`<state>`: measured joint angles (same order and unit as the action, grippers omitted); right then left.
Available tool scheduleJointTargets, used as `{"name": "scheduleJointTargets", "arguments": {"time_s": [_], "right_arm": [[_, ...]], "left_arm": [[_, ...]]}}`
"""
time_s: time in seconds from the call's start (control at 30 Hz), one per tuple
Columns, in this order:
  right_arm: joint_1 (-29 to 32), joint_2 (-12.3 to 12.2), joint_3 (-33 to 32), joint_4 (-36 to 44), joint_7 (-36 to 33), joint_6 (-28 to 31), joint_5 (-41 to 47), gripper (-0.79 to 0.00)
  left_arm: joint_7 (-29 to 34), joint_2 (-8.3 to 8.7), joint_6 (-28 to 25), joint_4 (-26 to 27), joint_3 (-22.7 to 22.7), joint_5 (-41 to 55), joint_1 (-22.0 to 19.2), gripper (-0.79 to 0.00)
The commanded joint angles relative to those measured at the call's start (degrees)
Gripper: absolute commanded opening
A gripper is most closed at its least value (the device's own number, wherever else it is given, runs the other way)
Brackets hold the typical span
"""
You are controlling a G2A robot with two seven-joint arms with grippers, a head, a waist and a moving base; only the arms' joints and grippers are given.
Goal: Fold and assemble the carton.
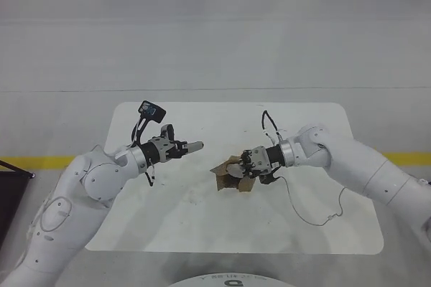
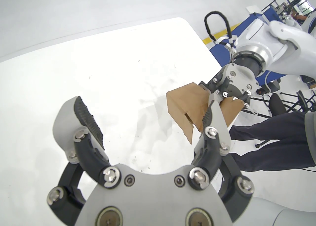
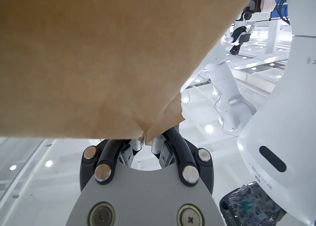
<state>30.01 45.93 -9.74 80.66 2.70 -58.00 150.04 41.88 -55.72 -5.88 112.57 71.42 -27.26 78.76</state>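
Matt brown cardboard carton point(image 3: 98, 39), fibrous, frayed and rough at its torn corner. Smooth white table point(image 1: 201, 222) with a faint sheen, dark scuffs and specks. Left gripper point(image 2: 143, 104): black ribbed rubbery pads point(image 2: 88, 123) on pale smooth plastic fingers point(image 2: 63, 126), matt black links point(image 2: 86, 155), shiny metal screws point(image 2: 112, 176), dull grey metal plate point(image 2: 153, 202); right gripper point(image 3: 145, 141) has the same finish.
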Motion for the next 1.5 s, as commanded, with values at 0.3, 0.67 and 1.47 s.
{"name": "scheduleJointTargets", "arguments": {"time_s": [0.3, 0.67, 1.47], "right_arm": [[-1.7, -1.7, -1.2, -2.7, 1.2, 0.0, 5.2, 0.0], [4.9, -9.8, -13.4, 5.2, -32.9, 3.9, -32.5, 0.0], [19.8, -16.2, -23.0, 14.3, -49.2, 47.0, -66.4, 0.0]], "left_arm": [[0.0, 0.0, 0.0, 0.0, 0.0, 0.0, 0.0, 0.0], [0.0, 0.0, 0.0, 0.0, 0.0, 0.0, 0.0, 0.0], [0.0, 0.0, 0.0, 0.0, 0.0, 0.0, 0.0, 0.0]]}}
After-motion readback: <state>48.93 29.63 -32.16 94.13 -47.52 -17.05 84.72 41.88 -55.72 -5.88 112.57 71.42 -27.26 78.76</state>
